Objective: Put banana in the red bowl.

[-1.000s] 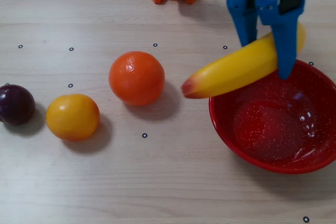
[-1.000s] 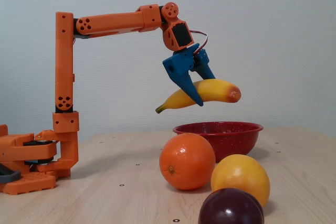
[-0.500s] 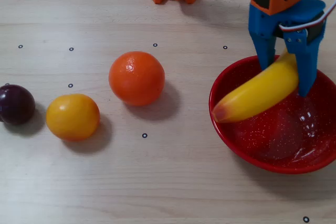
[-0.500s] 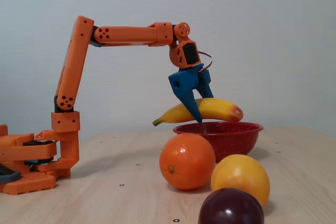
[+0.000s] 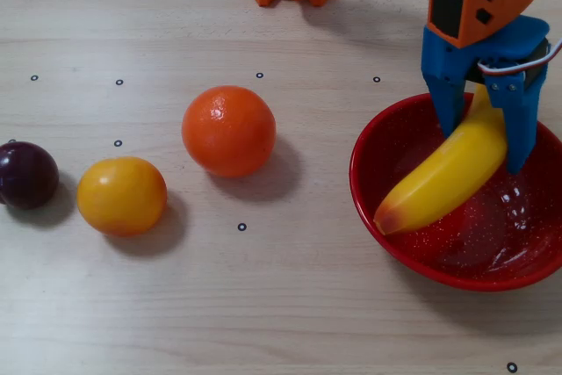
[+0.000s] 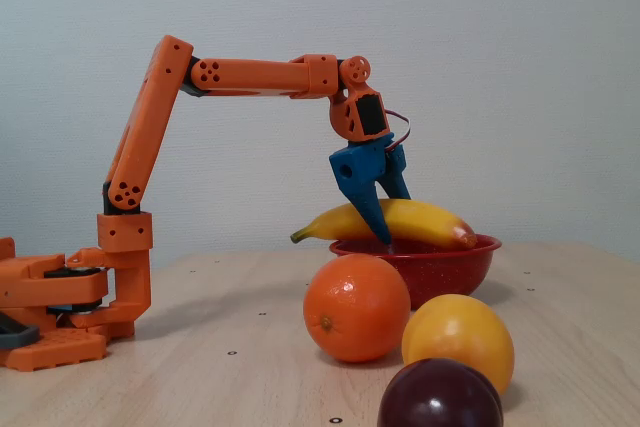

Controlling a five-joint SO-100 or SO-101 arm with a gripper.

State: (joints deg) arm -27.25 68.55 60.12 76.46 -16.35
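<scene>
**Banana over the bowl, release pending**

Position: my gripper [image 5: 481,133] hangs above the far part of the red bowl [image 5: 373,142], fingers pointing down into it. In the fixed view the gripper [image 6: 388,219] sits just over the bowl's rim [image 6: 440,257].

Key relation: the banana [image 5: 443,175] lies directly between my fingers, not off to any side. In the overhead view its long axis runs diagonally, from the far right under my wrist down to the near left. The reddish blunt end rests over the bowl's near-left inner wall; the other end is hidden behind my blue fingers. In the fixed view the banana [image 6: 420,222] lies nearly level across the rim, its thin stem tip sticking out past the bowl's left edge. Whether the fruit already touches the bowl I cannot tell from either view.

Gripper: jaws pinched on the banana around its far-right half, one finger on each side, with only the fruit's width between them.

Judgement: the fruit is mostly inside the bowl's outline, so spreading the fingers should drop it in. Risk: the overhanging stem end could make it rock on the rim.

Bystanders: the orange [image 5: 228,131], a yellow-orange fruit [image 5: 121,195] and a dark plum [image 5: 26,175] sit well apart to the left in the overhead view.
</scene>
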